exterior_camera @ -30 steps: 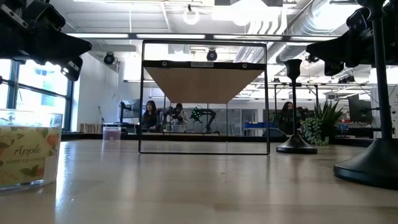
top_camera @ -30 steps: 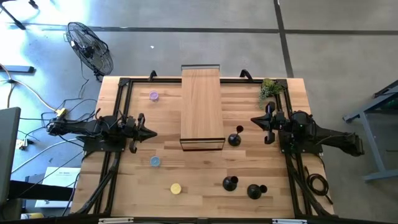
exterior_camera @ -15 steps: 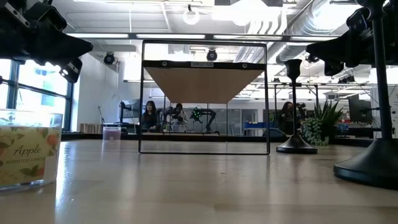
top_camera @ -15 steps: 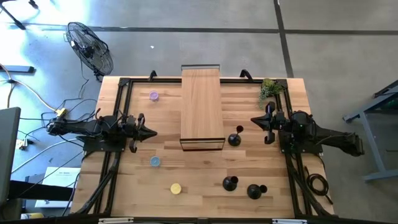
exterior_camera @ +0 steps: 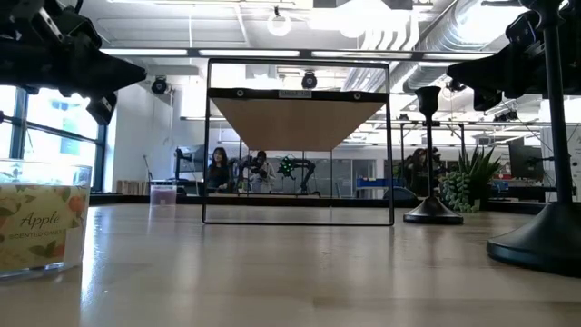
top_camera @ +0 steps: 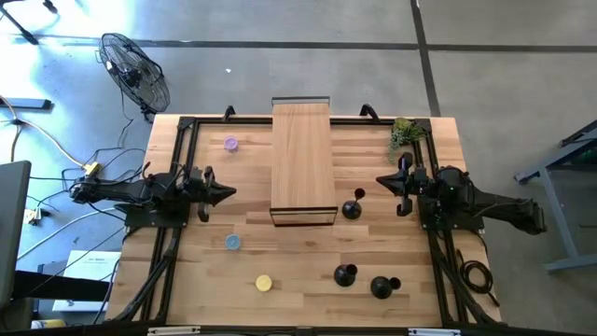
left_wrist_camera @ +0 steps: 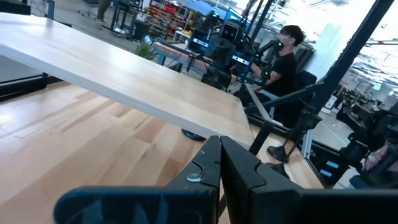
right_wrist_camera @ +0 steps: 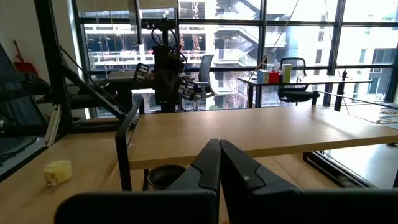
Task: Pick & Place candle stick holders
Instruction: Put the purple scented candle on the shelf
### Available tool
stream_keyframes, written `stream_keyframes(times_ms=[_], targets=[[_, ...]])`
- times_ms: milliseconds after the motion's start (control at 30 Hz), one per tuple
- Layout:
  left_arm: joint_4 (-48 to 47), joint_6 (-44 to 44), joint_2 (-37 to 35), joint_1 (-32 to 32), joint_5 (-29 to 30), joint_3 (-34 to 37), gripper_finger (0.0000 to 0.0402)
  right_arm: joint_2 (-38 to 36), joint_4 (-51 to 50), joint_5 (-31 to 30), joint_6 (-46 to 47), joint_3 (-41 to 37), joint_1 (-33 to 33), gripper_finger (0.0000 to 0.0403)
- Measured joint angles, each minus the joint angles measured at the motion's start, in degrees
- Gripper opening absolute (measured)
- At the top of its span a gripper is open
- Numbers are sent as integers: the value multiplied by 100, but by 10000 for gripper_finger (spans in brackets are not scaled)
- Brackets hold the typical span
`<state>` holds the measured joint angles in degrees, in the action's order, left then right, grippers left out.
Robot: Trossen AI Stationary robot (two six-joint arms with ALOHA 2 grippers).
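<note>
Three black candle stick holders stand upright on their bases on the wooden table's right half: one beside the raised wooden shelf, and two near the front edge. The low view shows one holder whole and another's base. My left gripper hovers shut at the table's left side, pointing level toward the shelf. My right gripper hovers shut at the right side, pointing toward the shelf, above and behind the nearest holder. Both wrist views show the fingers shut on nothing.
Small candles stand on the left half: purple, blue, yellow. A glass candle jar is close to the low camera. A small plant sits at the far right corner. People sit in the room behind.
My left gripper has swung a little sideways, its fingertips moving toward the table's back, still shut. The right arm and the holders have kept still.
</note>
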<state>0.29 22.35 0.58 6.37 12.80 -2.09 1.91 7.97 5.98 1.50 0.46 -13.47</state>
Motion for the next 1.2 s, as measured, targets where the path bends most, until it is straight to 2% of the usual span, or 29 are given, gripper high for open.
stream_keyframes(times_ms=[233,367,567,900,1200], targets=[[-6,-447,0,1,115,0,0,-1,0,4,0,0,0,0],[-6,-407,0,0,251,0,0,-2,139,83,77,1,-1,0],[-2,-388,0,0,313,0,0,-2,396,66,1473,-1,0,0],[-6,-397,0,1,328,4,0,-2,684,-13,1743,-1,-1,0],[-22,-368,4,2,456,7,0,-1,469,-37,1909,-1,-10,0]])
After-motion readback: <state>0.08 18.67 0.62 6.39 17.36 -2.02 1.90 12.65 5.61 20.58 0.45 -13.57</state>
